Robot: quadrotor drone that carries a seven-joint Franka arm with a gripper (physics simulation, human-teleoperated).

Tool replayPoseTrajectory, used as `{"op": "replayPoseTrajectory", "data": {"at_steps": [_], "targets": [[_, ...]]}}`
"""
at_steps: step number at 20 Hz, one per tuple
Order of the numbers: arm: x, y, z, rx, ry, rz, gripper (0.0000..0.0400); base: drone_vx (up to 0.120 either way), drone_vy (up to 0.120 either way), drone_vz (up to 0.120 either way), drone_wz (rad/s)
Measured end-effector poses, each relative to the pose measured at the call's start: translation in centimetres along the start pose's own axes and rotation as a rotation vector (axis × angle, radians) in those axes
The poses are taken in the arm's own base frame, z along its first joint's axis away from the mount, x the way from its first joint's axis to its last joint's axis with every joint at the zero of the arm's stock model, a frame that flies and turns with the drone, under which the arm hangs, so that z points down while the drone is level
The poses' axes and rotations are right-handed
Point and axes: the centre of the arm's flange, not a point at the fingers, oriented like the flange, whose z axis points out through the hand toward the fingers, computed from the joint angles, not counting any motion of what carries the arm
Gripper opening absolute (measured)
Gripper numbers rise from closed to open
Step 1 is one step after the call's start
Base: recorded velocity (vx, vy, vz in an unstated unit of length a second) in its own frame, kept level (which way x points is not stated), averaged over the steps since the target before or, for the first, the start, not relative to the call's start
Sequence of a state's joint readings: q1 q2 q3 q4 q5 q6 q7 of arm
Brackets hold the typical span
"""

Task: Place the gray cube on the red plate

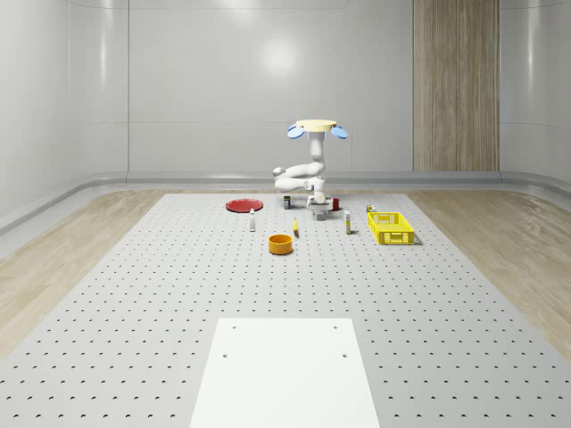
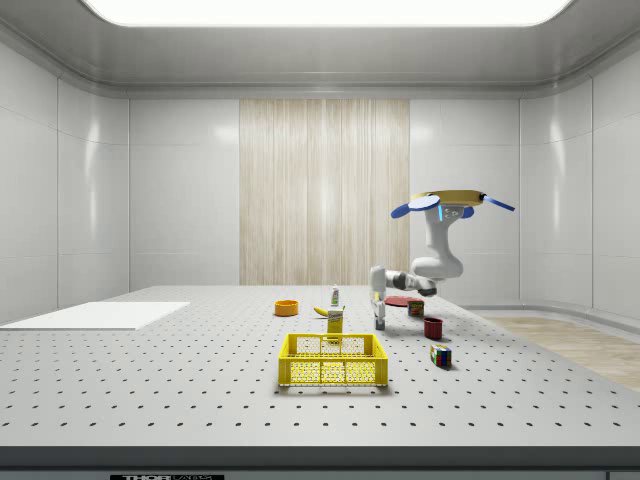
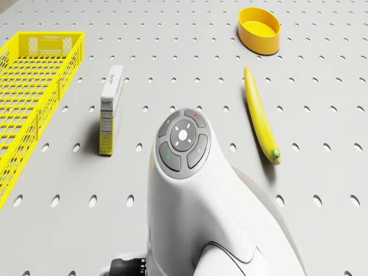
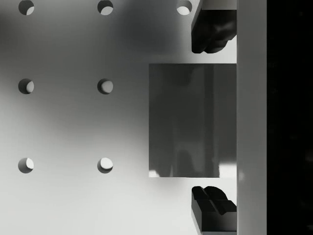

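The gray cube (image 4: 186,122) rests on the perforated table, and my gripper (image 4: 213,119) is lowered around it. One dark fingertip (image 4: 210,34) stands on each side of the cube with a small gap, so the gripper is open. From the whole-scene camera the gripper (image 1: 318,208) hangs just over the cube (image 1: 318,215). The drone (image 1: 317,129) hovers above this spot with the arm folded under it. The red plate (image 1: 243,205) lies flat toward the whole-scene view's left of the cube. From the side the plate (image 2: 400,300) lies beyond the gripper (image 2: 379,320).
A yellow basket (image 1: 391,227), an orange bowl (image 1: 281,243), a banana (image 3: 260,115) and an upright box (image 3: 110,109) sit near the cube. A red cup (image 2: 433,327) and a colourful cube (image 2: 440,354) are close by. A white panel (image 1: 285,374) lies at the front.
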State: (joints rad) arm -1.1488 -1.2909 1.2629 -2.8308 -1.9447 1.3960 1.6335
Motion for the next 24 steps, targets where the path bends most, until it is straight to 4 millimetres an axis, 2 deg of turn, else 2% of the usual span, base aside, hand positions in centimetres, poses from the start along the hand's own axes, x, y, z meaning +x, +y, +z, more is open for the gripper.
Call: {"op": "replayPoseTrajectory", "data": {"at_steps": [7,13,16,18,24], "targets": [[0.4,-0.4,1.6,0.000,0.000,0.000,0.0400,0.000,0.000,0.000,0.000],[0.6,-0.4,2.1,0.000,0.000,0.000,0.0400,0.000,0.000,0.000,0.000],[0.7,-0.3,2.2,0.000,0.000,0.000,0.0327,0.000,0.000,0.000,0.000],[0.8,-0.3,2.2,0.000,0.000,0.000,0.0297,0.000,0.000,0.000,0.000],[0.8,-0.3,2.2,0.000,0.000,0.001,0.0261,0.000,0.000,0.000,0.000]]}}
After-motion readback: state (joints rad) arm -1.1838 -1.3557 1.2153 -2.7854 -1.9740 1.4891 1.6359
